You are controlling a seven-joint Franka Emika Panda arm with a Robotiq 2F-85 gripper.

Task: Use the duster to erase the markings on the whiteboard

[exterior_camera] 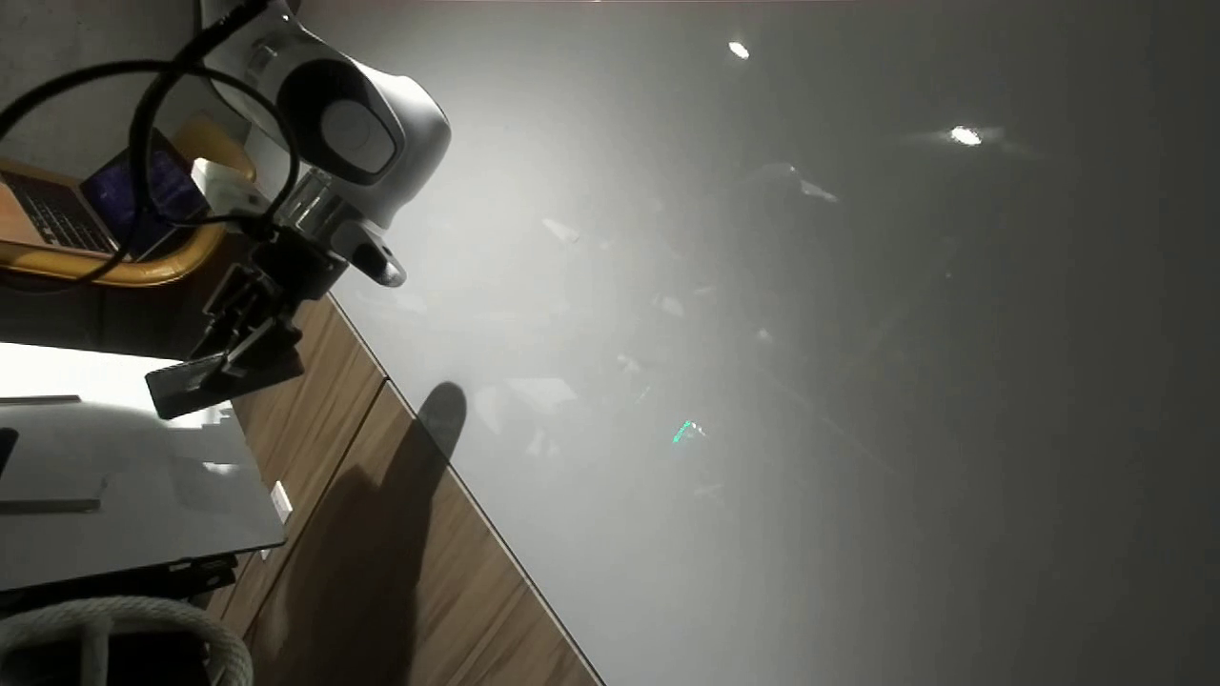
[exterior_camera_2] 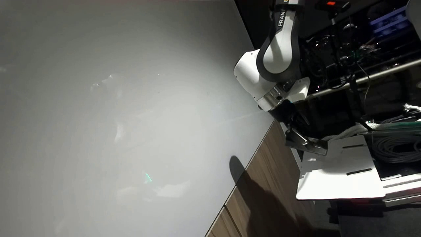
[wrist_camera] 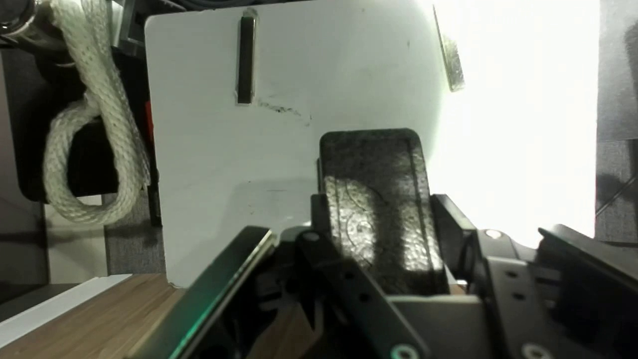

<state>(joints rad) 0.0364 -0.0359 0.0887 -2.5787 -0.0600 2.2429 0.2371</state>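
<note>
1. Duster [wrist_camera: 381, 212]: we find it held in the gripper [wrist_camera: 383, 219], above the small white tabletop [wrist_camera: 214, 154] in the wrist view; whether it touches that surface we cannot tell.
2. Fingers [wrist_camera: 452, 227]: parted by the width of the duster, one against each long side, so we record a grasp.
3. We note a flat, dark block with rounded far corners (its face throws back patches of light). In both exterior views it hangs tilted at the end of the arm [exterior_camera: 410, 143], beyond the edge of the whiteboard [exterior_camera: 915, 553] and apart from it.
4. The whiteboard is glossy and grey-white, with glare spots [exterior_camera: 965, 136] and a small green glint [exterior_camera: 681, 433]. We cannot tell pen markings from glare.
5. Wooden panels [exterior_camera: 496, 562] border the board along a slanting edge; we see a dark shadow [exterior_camera: 357, 572] across them, reaching onto the board.
6. On the tabletop we log two narrow slots [wrist_camera: 245, 60] and a dark smudge [wrist_camera: 280, 108] near one. A looped rope [wrist_camera: 124, 144] is just beside it.
7. In an exterior view, a laptop [exterior_camera: 52, 205] stands open on a yellow chair [exterior_camera: 172, 272].
</note>
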